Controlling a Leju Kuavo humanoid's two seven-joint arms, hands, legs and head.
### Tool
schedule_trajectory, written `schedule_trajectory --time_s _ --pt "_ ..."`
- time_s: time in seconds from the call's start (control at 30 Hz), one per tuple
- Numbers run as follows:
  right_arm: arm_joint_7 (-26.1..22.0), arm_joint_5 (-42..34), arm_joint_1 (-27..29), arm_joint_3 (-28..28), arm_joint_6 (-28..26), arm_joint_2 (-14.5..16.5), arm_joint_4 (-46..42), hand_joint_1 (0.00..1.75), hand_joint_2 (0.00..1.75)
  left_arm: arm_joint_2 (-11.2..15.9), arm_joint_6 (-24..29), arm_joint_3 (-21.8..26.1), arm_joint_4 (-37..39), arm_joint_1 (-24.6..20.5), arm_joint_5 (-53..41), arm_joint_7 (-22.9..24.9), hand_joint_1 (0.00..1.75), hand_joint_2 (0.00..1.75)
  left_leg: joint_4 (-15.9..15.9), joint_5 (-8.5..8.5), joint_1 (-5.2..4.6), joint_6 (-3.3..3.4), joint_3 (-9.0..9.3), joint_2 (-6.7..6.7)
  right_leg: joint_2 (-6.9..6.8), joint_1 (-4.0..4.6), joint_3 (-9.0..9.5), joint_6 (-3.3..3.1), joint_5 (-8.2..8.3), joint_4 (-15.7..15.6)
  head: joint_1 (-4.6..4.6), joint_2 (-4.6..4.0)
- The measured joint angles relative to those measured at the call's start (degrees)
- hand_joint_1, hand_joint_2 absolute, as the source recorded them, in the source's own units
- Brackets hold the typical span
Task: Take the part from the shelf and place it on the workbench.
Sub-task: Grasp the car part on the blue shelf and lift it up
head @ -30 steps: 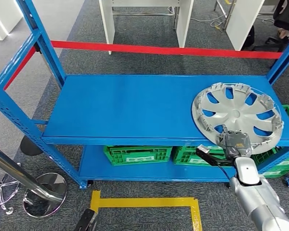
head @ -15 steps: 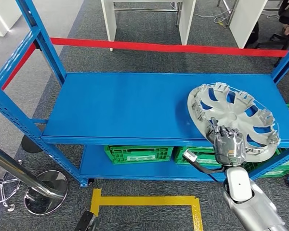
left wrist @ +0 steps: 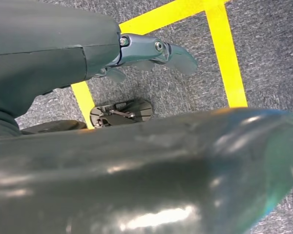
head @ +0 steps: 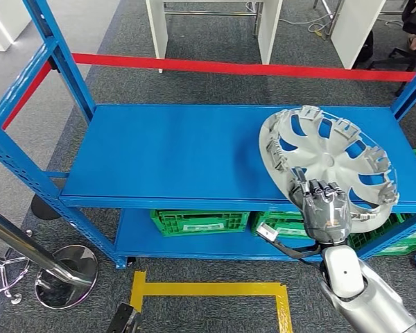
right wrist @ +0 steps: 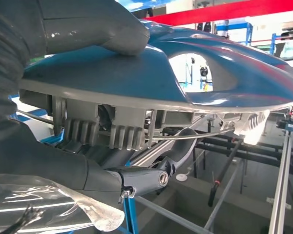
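The silver wheel cover [head: 328,165] is sitting tilted at the right end of the blue shelf [head: 185,152], its near rim overhanging the front edge. The right hand [head: 326,211] is gripping that near rim, thumb on one face and fingers under the other. The left hand [left wrist: 152,48] is hanging over grey carpet with yellow tape [left wrist: 226,53]; whether it is open or closed I cannot tell.

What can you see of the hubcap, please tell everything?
The hubcap is a round silver disc, plastic by its look, with curved spokes, openings between them and clips around the rim. It lies inner side up at the right end of the blue shelf, its near edge past the shelf front. The right hand grips that near rim.
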Motion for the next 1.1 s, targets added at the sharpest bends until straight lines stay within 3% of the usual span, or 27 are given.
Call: schedule_trajectory --time_s 0.4,0.87,1.1 --pt "2.0 0.0 -1.0 3.1 0.0 -2.5 -1.8 1.75 1.75 0.0 0.1 0.1 0.0 0.0 0.0 -0.1 0.00 0.00 0.0 0.00 0.00 0.00 -0.04 0.00 0.00 0.00 -0.03 0.00 0.00 0.0 0.02 0.00" --pt "2.3 0.0 -1.1 4.1 0.0 -3.2 -2.2 1.75 1.75 0.0 0.1 0.2 0.0 0.0 0.0 -0.2 0.00 0.00 0.0 0.00 0.00 0.00 -0.05 0.00 0.00 0.00 -0.04 0.00 0.00 0.0 0.01 0.00" --pt "4.9 0.0 -2.8 6.1 0.0 -4.7 -3.1 1.75 1.75 0.0 0.5 0.3 0.0 0.0 -0.1 -0.2 0.00 0.00 0.0 0.00 0.00 0.00 -0.06 0.00 0.00 -0.01 -0.05 0.00 0.00 0.0 0.02 0.00"
